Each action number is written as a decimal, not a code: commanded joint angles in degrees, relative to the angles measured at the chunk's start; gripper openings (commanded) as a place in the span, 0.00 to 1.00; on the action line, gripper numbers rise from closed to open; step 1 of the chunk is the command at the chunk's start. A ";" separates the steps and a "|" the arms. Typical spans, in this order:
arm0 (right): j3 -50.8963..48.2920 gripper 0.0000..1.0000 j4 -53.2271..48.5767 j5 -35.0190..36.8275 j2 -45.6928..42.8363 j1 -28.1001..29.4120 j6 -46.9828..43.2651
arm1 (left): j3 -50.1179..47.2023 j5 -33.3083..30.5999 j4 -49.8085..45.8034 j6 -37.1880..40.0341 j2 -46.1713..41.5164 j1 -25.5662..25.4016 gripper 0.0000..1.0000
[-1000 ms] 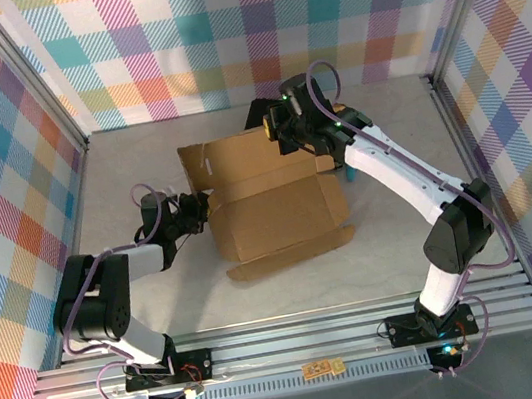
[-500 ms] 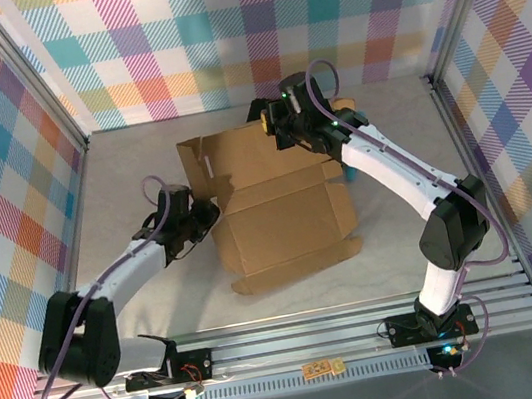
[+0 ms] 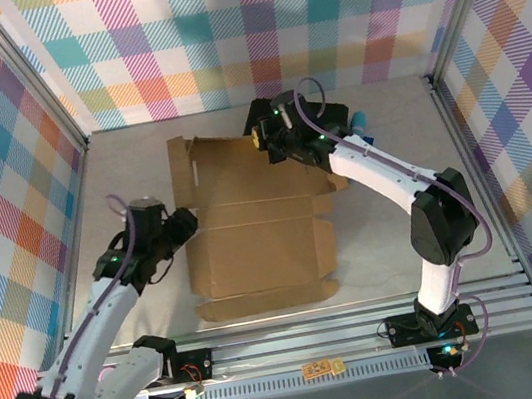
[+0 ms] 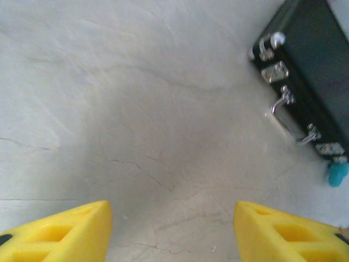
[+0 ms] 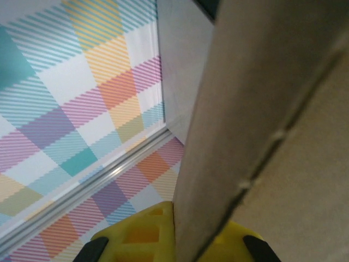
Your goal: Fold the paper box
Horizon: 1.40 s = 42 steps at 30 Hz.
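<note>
Since a second ago the plain brown corrugated cardboard paper box [image 3: 255, 226] has gone from a half-raised shape to an opened-out sheet with its back panel held raised, and it has slid towards your left. It now lies in the middle of the pale grey bench [image 3: 118, 162], with its long front flap towards the arm bases and its tabbed panel towards the back wall.

Your left fingers [image 3: 181, 223] have let go and swung outward, and they hover just beside the sheet's left edge. In the left wrist view these yellow fingers [image 4: 65, 232] stand apart with only bare bench between them. A black hard case with metal latches [image 4: 311, 71] sits off to one side.

Your right fingers [image 3: 263, 139] reach over the far edge of the sheet. In the right wrist view they [image 5: 136, 234] are clamped on a cardboard panel edge that rises between them. That grip most likely anchors the back of the sheet so it cannot skate while the other arm works.

With the left fingers free and only the back panel raised so far, I judge the folding barely begun, and your next move is probably to take hold of a side flap again
</note>
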 commanded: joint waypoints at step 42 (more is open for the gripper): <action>-34.72 0.00 53.31 6.97 -11.06 0.71 -18.38 | 10.74 10.74 -2.35 -5.76 4.20 13.42 0.63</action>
